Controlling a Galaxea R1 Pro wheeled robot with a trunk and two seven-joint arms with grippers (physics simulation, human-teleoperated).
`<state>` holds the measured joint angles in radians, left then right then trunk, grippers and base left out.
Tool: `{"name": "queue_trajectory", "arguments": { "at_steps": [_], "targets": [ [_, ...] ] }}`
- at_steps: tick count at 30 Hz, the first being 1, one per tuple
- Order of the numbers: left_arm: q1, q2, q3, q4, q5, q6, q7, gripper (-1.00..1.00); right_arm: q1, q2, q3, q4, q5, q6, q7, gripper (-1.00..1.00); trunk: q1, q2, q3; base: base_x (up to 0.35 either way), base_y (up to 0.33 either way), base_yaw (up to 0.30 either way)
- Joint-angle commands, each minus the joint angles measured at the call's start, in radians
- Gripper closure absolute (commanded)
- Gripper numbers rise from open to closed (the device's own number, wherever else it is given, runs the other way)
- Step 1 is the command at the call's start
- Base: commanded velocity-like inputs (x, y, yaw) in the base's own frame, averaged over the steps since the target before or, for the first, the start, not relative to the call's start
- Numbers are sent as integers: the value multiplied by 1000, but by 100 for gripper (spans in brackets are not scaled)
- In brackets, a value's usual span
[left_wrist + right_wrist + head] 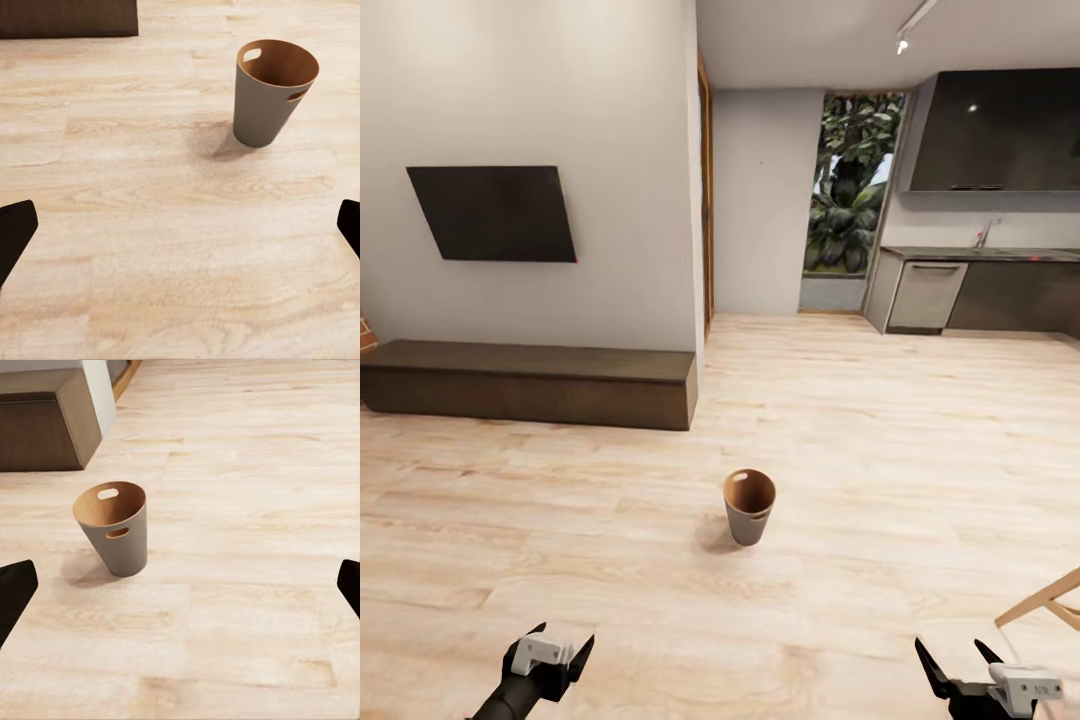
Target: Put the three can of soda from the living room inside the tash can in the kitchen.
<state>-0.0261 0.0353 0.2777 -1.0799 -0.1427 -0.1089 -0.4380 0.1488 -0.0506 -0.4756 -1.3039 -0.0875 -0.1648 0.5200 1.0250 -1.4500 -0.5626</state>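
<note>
Tash can (749,507) stands upright on the wood plank floor (880,440), ahead of both end effectors and roughly between them, well apart from each. From the left end effector (560,640) it lies forward and toward the right; from the right end effector (958,668) forward and toward the left. Grey outside, brown-orange inside, oval slot handles near the rim, nothing visible inside it. Seen again in the left wrist view (271,91) and the right wrist view (114,526), standing clear of the fingertips (16,232) in both.

Left end effector: fingers spread, nothing between them. Right end effector: fingers spread, nothing held. Both arms sit low at the near edge of the head view, fingers pointing forward over the floor.

Floor light wood planks, bare around the can. Low dark wood bench (530,382) along a white wall ahead-left of the left end effector, dark TV panel (495,212) on that wall. Far ahead-right: kitchen counter (980,290) with dark cabinets above, window with green plants (852,185). Light wood chair leg (1050,600) just beside the right end effector.
</note>
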Motion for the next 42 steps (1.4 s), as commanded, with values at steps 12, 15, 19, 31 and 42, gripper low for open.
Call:
{"name": "queue_trajectory", "arguments": {
  "at_steps": [12, 15, 19, 31, 42],
  "targets": [
    [0, 1, 0, 0, 0, -1, -1, -100, 0, 9, 0, 0, 0, 0, 2, -100, 0, 0, 0, 324, 0, 0],
    [0, 1, 0, 0, 0, -1, -1, -100, 0, 9, 0, 0, 0, 0, 3, -100, 0, 0, 0, 324, 0, 0],
    [0, 2, 0, 0, 0, -1, -1, -100, 0, 9, 0, 0, 0, -1, 2, -100, 0, 0, 0, 324, 0, 0],
    [0, 2, 0, 0, 1, -1, -1, -100, 0, 9, 1, 0, 1, -1, 3, -100, 0, 0, 0, 324, 0, 0],
    [0, 2, 0, 0, 2, -2, -1, -100, 0, 9, 27, 13, 3, -1, 3, -100, 0, 0, 0, 310, 0, 0]
  ]
}}
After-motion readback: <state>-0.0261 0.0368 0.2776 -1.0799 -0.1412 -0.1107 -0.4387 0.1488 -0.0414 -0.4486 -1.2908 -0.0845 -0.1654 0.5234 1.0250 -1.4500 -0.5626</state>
